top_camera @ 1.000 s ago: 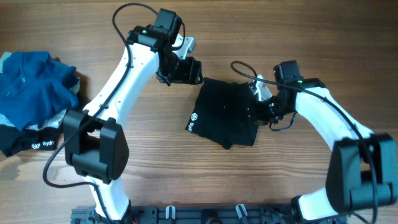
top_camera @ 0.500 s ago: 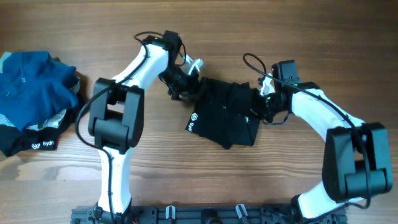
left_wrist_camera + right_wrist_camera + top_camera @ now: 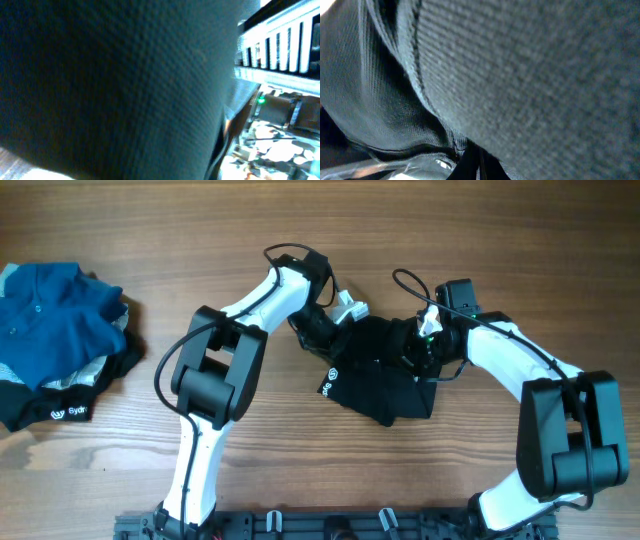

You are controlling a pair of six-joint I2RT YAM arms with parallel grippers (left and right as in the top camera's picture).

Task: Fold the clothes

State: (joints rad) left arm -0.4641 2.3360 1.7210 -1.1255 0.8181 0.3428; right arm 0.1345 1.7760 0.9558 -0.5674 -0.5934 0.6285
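1. Found the black shirt (image 3: 378,375) as a compact, partly folded bundle near the middle of the surface (image 3: 300,470). Placed the left claw (image 3: 335,330) at its upper left edge and the right claw (image 3: 420,352) at its upper right edge.
2. Had the left claw partly open and the right claw shut, but could not tell for either claw whether clamped on cloth. Saw dark weave filling most of both wrist views, and lost the fingertips against black fabric from overhead.
3. Judged a risk of undoing the fold through an uneven pull from two claws set near each other on one edge. Expected the bundle dragged sideways or its layers opened.
4. Judged a second risk of pinching too many layers, or none, in soft bunched cloth with fingertips hidden. Expected a lift to carry the whole bundle or slip off.
5. Judged a lesser risk of the two arms crowding over the shirt.
6. Counted two arms, two claws, one black shirt with one white logo print (image 3: 326,387) showing, one blue polo (image 3: 50,320) and one black white-lettered piece (image 3: 40,408). Found the last two heaped together at the far left, well apart from the shirt.
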